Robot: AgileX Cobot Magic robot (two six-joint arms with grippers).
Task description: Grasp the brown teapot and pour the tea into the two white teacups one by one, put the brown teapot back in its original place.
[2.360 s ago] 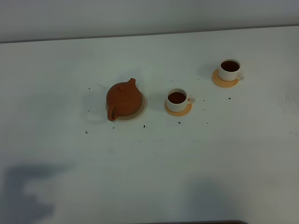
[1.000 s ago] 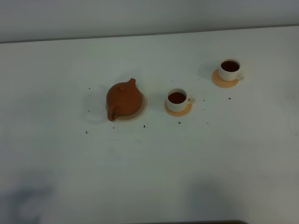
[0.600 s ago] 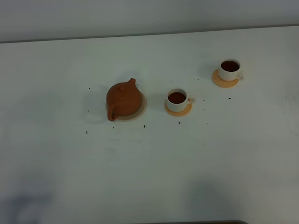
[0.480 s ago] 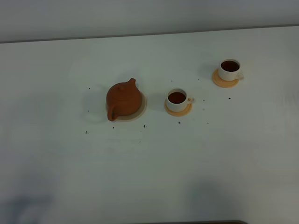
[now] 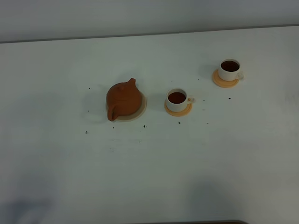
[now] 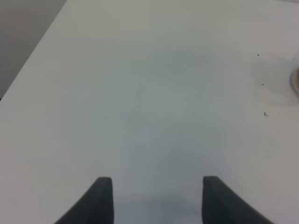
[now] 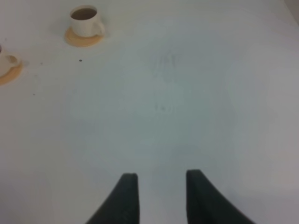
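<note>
The brown teapot (image 5: 123,100) sits upright on its pale beige coaster (image 5: 140,109), left of the table's middle, with nothing touching it. The two white teacups hold dark tea: one (image 5: 177,99) stands just right of the teapot, the other (image 5: 230,69) farther back and to the right, each on an orange-tan coaster. Neither arm appears in the high view. In its wrist view the left gripper (image 6: 157,179) is open over bare table, with the beige coaster's edge (image 6: 296,81) at the frame's border. The right gripper (image 7: 161,175) is open too, well short of the farther cup (image 7: 85,21).
The white table (image 5: 149,168) carries small dark specks (image 5: 144,126) around the teapot and cups. Its back edge meets a grey wall (image 5: 140,16). The table's left edge (image 6: 28,56) shows in the left wrist view.
The dark shadow at the table's lower left has faded and shrunk. The teapot and both cups have not moved.
</note>
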